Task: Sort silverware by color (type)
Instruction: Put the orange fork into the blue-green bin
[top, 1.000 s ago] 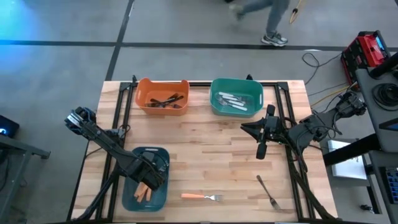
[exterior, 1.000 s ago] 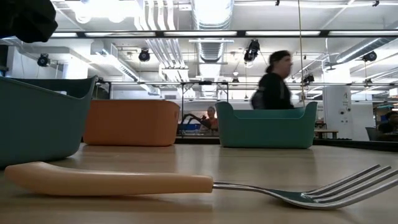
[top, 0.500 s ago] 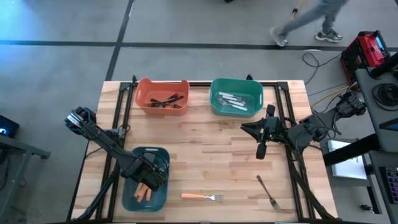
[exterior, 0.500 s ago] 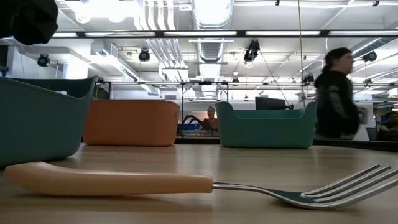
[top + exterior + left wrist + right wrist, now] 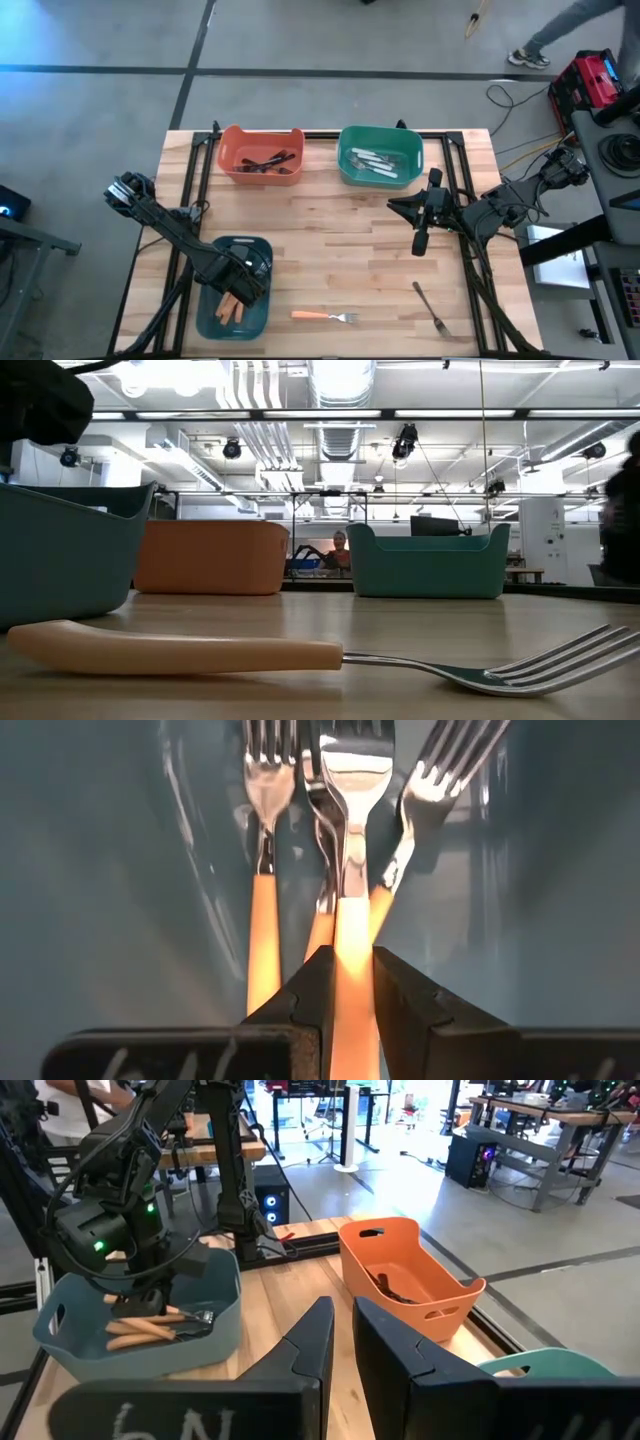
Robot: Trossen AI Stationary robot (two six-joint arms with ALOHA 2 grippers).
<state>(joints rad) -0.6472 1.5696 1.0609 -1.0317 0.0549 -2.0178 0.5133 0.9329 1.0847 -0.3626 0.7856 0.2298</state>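
Orange bin's (image 5: pixel 260 153) dark utensils indistinct, orange-handled fork (image 5: pixel 300 655) tines cut off

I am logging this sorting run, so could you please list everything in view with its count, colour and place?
blue bin: one, dark blue, near left of the table; holds orange-handled utensils, at least three.
orange bin: one, orange, far side left of centre; holds dark utensils, count unclear.
teal bin: one, teal, far side right of centre; holds white-handled utensils, count unclear.
orange-handled fork: one, loose at the near edge, centre.
dark fork: one, loose near the right corner.
table: one, light wood.
left gripper: over the blue bin, shut on an orange-handled fork.
right gripper: shut, empty, hovering right of centre.
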